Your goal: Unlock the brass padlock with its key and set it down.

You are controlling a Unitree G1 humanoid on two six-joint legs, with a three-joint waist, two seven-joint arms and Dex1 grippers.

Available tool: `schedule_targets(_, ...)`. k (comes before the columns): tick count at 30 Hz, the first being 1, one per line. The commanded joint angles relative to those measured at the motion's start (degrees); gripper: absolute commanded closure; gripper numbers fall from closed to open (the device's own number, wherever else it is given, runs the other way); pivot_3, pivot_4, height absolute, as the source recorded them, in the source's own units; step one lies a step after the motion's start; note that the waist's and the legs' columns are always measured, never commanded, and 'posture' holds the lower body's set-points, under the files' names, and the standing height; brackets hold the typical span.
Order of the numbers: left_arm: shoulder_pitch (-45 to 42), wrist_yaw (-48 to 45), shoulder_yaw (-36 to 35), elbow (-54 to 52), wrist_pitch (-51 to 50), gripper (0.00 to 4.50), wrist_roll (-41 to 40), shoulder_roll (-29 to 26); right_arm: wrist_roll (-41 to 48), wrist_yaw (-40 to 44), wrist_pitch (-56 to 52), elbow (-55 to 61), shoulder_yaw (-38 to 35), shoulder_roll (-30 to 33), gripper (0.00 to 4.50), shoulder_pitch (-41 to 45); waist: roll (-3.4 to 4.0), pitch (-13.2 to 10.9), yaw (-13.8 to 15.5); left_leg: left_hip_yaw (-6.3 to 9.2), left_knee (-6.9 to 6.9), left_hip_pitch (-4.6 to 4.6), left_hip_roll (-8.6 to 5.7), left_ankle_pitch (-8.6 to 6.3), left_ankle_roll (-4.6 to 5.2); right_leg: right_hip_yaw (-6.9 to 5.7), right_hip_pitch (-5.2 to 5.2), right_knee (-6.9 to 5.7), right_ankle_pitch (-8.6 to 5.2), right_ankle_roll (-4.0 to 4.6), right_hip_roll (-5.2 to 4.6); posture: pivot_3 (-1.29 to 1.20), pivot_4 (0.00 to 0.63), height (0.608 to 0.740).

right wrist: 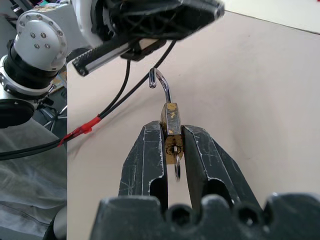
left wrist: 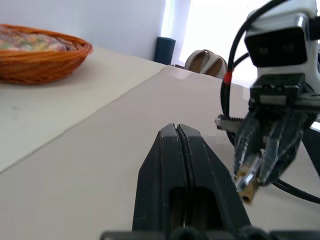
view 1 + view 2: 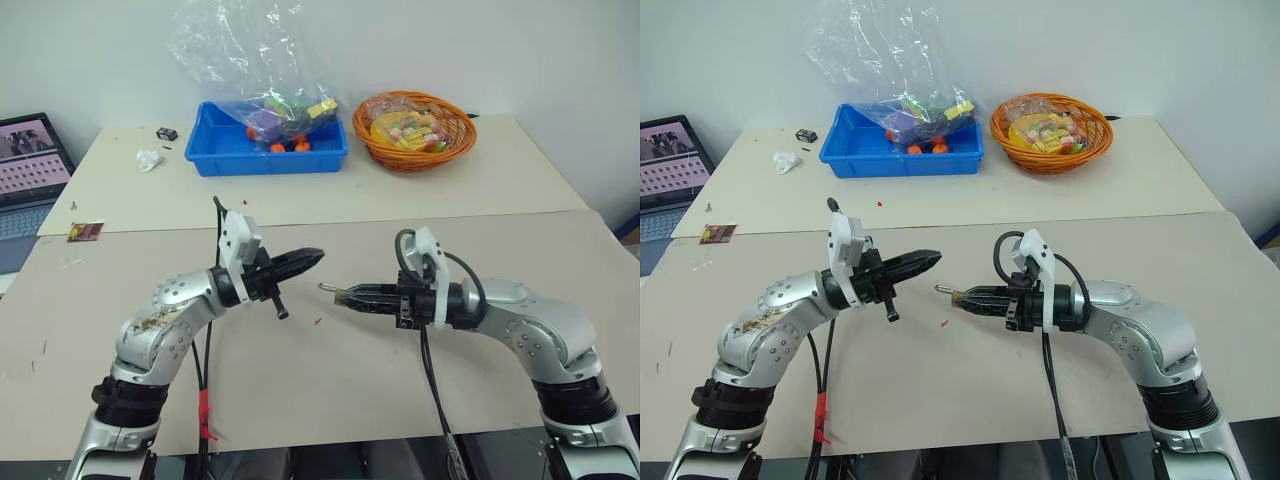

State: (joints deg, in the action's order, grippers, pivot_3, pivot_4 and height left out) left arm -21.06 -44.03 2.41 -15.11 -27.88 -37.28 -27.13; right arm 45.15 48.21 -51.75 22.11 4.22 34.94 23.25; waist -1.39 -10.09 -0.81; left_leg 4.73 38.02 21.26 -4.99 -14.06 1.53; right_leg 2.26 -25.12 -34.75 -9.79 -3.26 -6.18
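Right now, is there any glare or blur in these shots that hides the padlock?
Left wrist view: bright window glare behind the right gripper, the brass padlock soft. Right wrist view: padlock crisp between the fingers, the left gripper above it blurred.

The beige tabletop carries a blue bin and an orange wicker basket along its far edge. A crumpled white scrap, a small black item and a dark red packet lie toward its left side.

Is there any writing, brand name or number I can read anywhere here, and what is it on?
None can be read.
Laptop screen: pink rows, too blurred to read.
Small card on the table: print too small.
Sweet wrappers in the basket: too small.
Brass padlock: no legible stamp.
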Motion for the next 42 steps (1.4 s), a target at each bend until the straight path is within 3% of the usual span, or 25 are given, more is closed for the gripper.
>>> schedule_targets(1, -0.54, -0.12, -0.63, -0.43, 0.50, 4.44, 1.65, -0.57, 0.00, 1.03, 1.02, 1.82, -0.61, 0.85, 4.36, -0.60, 0.00, 0.00, 0.03, 0.00, 0.00, 0.00, 0.00, 0.00, 0.00, 0.00, -0.01, 0.00, 0.03, 0.05, 0.01, 0.00, 0.150, 0.740)
schedule_targets(4, 0.72, -1.35, -0.36, 0.20, 1.74, 4.44, 4.12, -1.98, -1.02, 2.15, 1.47, 0.44, -0.31, 2.04, 4.36, -1.31, 0.00, 0.00, 0.10, 0.00, 0.00, 0.00, 0.00, 0.00, 0.00, 0.00, 0.01, 0.01, 0.03, 0.04, 0.01, 0.00, 0.150, 0.740)
schedule_targets(7, 2.38, -3.03, -1.71, 0.51, 2.75, 3.72, 4.56, -3.10, -2.19, 4.11, 1.56, -0.76, 0.24, 3.93, 4.36, -1.68, 0.00, 0.00, -0.03, -0.03, 0.00, -0.01, 0.00, 0.00, 0.00, 0.01, 0.01, 0.01, 0.00, 0.00, 0.01, 0.00, 0.150, 0.740)
schedule_targets(11, 6.35, -7.93, -0.30, -0.74, 13.29, 2.21, 12.06, -7.26, -2.90, 6.56, 0.29, -2.42, 1.75, 5.79, 4.36, -0.13, -0.01, -0.01, -0.13, -0.05, 0.00, 0.00, 0.05, 0.00, 0.00, 0.00, -0.01, 0.04, -0.01, -0.02, 0.04, 0.00, 0.150, 0.740)
schedule_targets(14, 12.09, -13.45, 1.03, 0.48, 32.40, 1.02, 22.29, -12.55, -8.79, 8.91, 0.23, -6.30, 8.58, 8.06, 4.36, 3.82, 0.00, -0.01, -0.21, -0.17, -0.01, -0.01, 0.15, -0.01, 0.00, 0.03, 0.00, 0.20, 0.00, 0.01, 0.06, 0.00, 0.150, 0.740)
schedule_targets(16, 16.11, -14.95, 0.23, 1.53, 38.13, 0.21, 24.01, -14.17, -6.50, 8.42, -4.65, -9.98, 8.49, 5.48, 4.36, 7.91, 0.00, -0.01, -0.15, -0.20, -0.02, 0.00, 0.24, -0.01, -0.01, 0.01, 0.01, 0.32, 0.03, 0.06, 0.09, 0.00, 0.150, 0.740)
schedule_targets(17, 18.35, -14.60, -0.67, 1.64, 39.68, 0.04, 24.66, -14.81, -6.47, 8.97, -6.76, -12.11, 9.85, 4.30, 4.36, 10.70, 0.00, -0.01, -0.17, -0.24, -0.02, 0.04, 0.34, -0.01, 0.00, 0.01, 0.03, 0.45, 0.14, 0.19, 0.13, 0.00, 0.150, 0.740)
schedule_targets(22, 21.62, -11.02, -1.80, -0.02, 42.33, 0.04, 26.98, -13.93, -5.97, 12.87, -12.98, -20.44, 13.40, -0.73, 4.36, 19.17, 0.00, -0.02, 0.42, -0.31, -0.02, 0.15, 0.70, -0.02, -0.01, -0.02, -0.02, 0.69, 0.42, 0.42, 0.47, 0.00, 0.150, 0.740)
schedule_targets(29, 24.54, -5.59, -1.12, -4.61, 40.27, 0.04, 29.52, -10.82, -12.50, 20.46, -9.74, -34.70, 21.12, -5.88, 4.36, 25.13, 0.00, -0.01, 0.32, -0.29, -0.02, 0.19, 0.71, -0.07, -0.07, -0.06, -0.09, 0.68, 0.50, 0.55, 0.52, 0.00, 0.150, 0.740)
schedule_targets(31, 25.49, -4.27, -1.47, -5.53, 39.76, 0.00, 29.72, -10.18, -13.70, 22.00, -8.96, -39.43, 21.56, -7.39, 3.36, 26.12, 0.00, -0.01, 0.09, -0.29, -0.02, 0.19, 0.73, -0.08, -0.09, -0.06, -0.12, 0.66, 0.52, 0.58, 0.55, 0.00, 0.150, 0.740)
schedule_targets(34, 25.62, -3.36, -1.33, -5.68, 39.38, 0.00, 30.25, -9.92, -16.60, 23.39, -6.23, -44.31, 21.98, -7.79, 2.39, 27.02, 0.01, -0.01, -0.06, -0.31, -0.02, 0.16, 0.80, -0.08, -0.11, -0.04, -0.12, 0.66, 0.54, 0.61, 0.63, 0.00, 0.150, 0.740)
schedule_targets(40, 23.92, -2.38, -1.87, -5.41, 34.58, 0.00, 26.81, -8.45, -23.58, 28.86, 3.06, -51.20, 20.93, -0.97, 0.30, 28.21, 0.03, -0.01, 0.03, -0.31, -0.02, 0.09, 0.83, -0.09, -0.12, -0.05, -0.05, 0.65, 0.55, 0.62, 0.71, 0.00, 0.150, 0.740)
schedule_targets(42, 22.93, -2.52, -1.85, -5.61, 31.07, 0.00, 25.21, -8.32, -24.89, 31.48, 6.68, -51.19, 20.07, 2.21, 0.02, 28.08, 0.02, -0.01, 0.31, -0.31, 0.01, 0.08, 0.82, -0.08, -0.13, -0.06, 0.00, 0.66, 0.55, 0.60, 0.69, 0.00, 0.150, 0.740)
